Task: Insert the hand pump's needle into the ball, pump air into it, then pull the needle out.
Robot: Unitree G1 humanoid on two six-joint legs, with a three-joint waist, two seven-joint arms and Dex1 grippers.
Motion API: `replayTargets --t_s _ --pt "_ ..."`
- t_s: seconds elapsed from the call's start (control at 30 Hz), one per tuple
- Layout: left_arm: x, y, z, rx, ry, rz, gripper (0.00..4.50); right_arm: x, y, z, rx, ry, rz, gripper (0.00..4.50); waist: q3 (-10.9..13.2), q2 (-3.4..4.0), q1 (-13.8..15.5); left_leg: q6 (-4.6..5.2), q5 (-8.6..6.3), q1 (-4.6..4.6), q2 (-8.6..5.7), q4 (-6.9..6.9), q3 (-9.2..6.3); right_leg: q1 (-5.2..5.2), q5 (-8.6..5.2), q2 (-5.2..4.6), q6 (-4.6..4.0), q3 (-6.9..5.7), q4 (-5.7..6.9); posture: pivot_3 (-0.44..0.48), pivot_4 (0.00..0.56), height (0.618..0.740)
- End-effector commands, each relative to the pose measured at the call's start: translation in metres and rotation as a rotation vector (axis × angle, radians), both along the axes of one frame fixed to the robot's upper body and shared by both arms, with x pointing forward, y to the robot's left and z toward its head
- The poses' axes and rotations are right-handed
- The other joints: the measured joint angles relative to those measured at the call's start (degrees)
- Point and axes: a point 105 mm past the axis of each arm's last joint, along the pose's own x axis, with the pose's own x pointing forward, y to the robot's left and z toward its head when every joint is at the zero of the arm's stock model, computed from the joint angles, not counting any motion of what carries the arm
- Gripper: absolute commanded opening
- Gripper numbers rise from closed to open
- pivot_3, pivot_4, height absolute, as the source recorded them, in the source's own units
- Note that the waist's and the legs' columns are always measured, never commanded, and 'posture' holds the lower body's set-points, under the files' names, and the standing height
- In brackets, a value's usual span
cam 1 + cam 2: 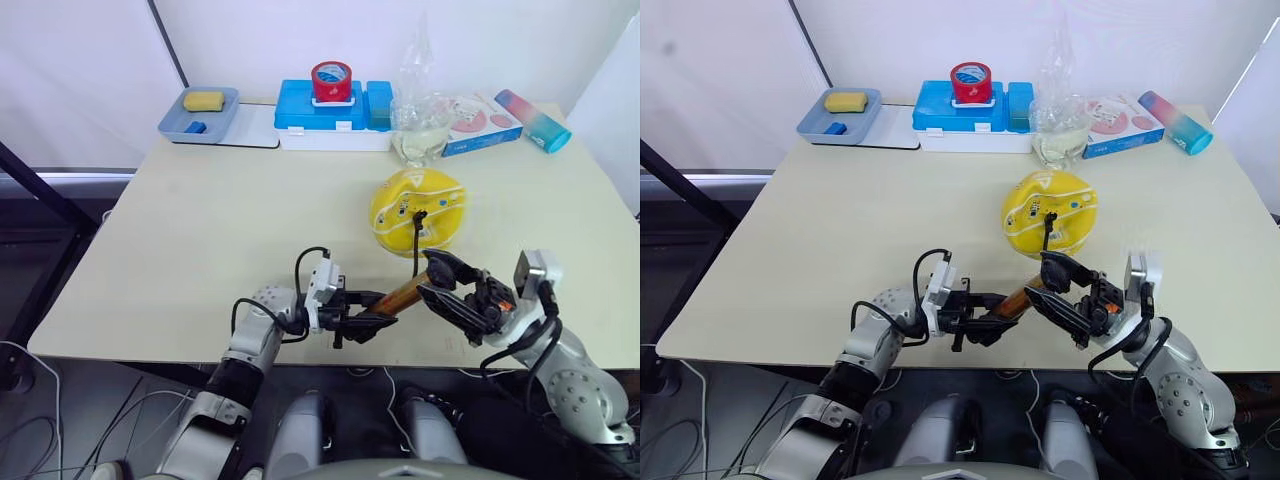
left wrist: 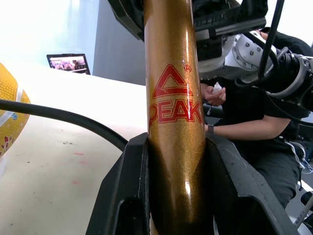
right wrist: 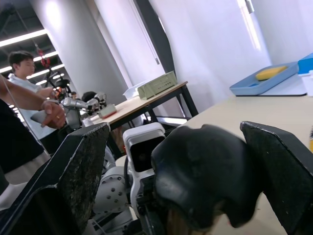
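Hand pump [image 1: 404, 295] clamped in left gripper [image 1: 372, 312], right gripper [image 1: 448, 283] fingers spread round its black end, hose running to ball [image 1: 417, 209]

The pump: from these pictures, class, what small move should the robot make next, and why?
Probably close the right gripper on the pump's handle. The left gripper already clamps the pump by its barrel, and the hose runs up to the ball, where the needle seems already seated. The right jaws stand apart around the black handle, so pumping cannot start until they grip it.

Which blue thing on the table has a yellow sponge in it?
The shallow blue tray at the table's far left corner; the blue box beside it carries a red tape roll instead.
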Motion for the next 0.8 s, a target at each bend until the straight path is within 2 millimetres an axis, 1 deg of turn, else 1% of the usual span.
replayTargets --t_s 0.03,0.53,0.6,0.63,0.73,0.77,0.8 --pt "0.005 0.000 0.015 -0.057 -0.037 0.016 1.04 -0.003 0.003 0.011 0.019 -0.049 0.008 4.50 0.00 0.00 -0.02 0.00 0.00 0.00 0.00 0.00 0.00 0.00 0.00 0.00 0.00 0.00 0.00 0.000 0.150 0.739" --pt "0.006 -0.002 0.010 -0.057 -0.025 0.023 1.04 0.001 0.006 0.018 0.101 -0.051 -0.013 4.50 0.00 0.00 -0.04 0.00 0.00 0.00 0.00 0.00 -0.01 0.00 0.00 0.01 0.00 -0.02 0.00 0.000 0.150 0.739" --pt "0.006 -0.001 0.009 -0.052 -0.025 0.022 1.04 0.002 0.004 0.020 0.114 -0.052 -0.019 3.96 0.00 0.01 -0.03 0.00 0.00 0.00 0.00 0.00 -0.01 -0.01 0.00 0.01 0.00 -0.02 -0.01 0.000 0.150 0.739" --pt "0.007 -0.001 0.009 -0.050 -0.026 0.021 1.04 0.003 0.004 0.021 0.124 -0.050 -0.023 3.59 0.00 0.00 -0.03 0.00 0.00 0.00 0.00 0.00 -0.01 -0.01 0.00 0.01 0.00 -0.02 0.00 0.000 0.150 0.739" --pt "0.007 -0.001 0.008 -0.050 -0.025 0.021 1.04 0.003 0.004 0.021 0.104 -0.064 -0.019 2.23 0.00 0.01 -0.05 0.00 -0.01 0.00 0.01 0.00 -0.01 -0.01 0.00 0.00 0.00 -0.02 -0.01 0.000 0.150 0.739" --pt "0.007 -0.001 0.008 -0.051 -0.024 0.022 1.04 0.003 0.004 0.021 0.100 -0.065 -0.019 2.01 0.00 0.01 -0.06 0.00 -0.01 0.00 0.01 0.00 -0.02 -0.01 0.00 0.01 0.00 -0.03 -0.01 0.000 0.150 0.739" --pt "0.007 -0.001 0.008 -0.052 -0.023 0.024 1.04 0.004 0.003 0.021 0.097 -0.066 -0.020 2.01 0.00 0.01 -0.07 0.00 -0.01 0.00 0.01 0.00 -0.02 -0.01 0.00 0.01 0.00 -0.03 -0.01 0.000 0.150 0.739"
